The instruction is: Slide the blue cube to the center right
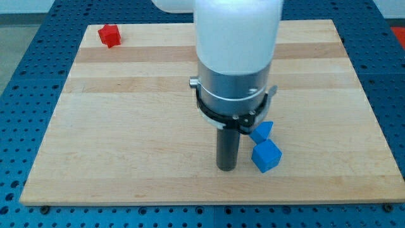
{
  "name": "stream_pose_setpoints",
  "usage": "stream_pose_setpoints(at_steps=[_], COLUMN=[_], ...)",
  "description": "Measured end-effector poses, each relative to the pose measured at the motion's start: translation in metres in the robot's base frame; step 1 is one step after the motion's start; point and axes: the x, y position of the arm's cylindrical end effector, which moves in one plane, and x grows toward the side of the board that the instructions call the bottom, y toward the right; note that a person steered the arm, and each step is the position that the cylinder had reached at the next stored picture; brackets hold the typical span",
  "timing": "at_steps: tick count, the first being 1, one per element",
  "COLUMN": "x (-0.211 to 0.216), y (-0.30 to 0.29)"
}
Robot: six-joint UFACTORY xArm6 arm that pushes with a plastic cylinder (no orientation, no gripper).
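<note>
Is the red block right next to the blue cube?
No, the red star-shaped block sits far off at the board's top-left corner, while the blue cube lies near the bottom beside my tip.

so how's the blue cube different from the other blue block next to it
The blue cube shows in full, nearer the view's bottom; the blue triangular block sits above it, partly hidden behind the arm's collar. The cube shows square faces; the other tapers to a wedge. My tip stands just left of the cube. Both share the same blue.

No readable text or labels anywhere.
</note>
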Motion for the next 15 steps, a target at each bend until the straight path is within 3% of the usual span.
stream_pose_setpoints(at_steps=[7,11,15], x=[-0.005,-0.062,-0.078], y=[0.091,0.102,0.158])
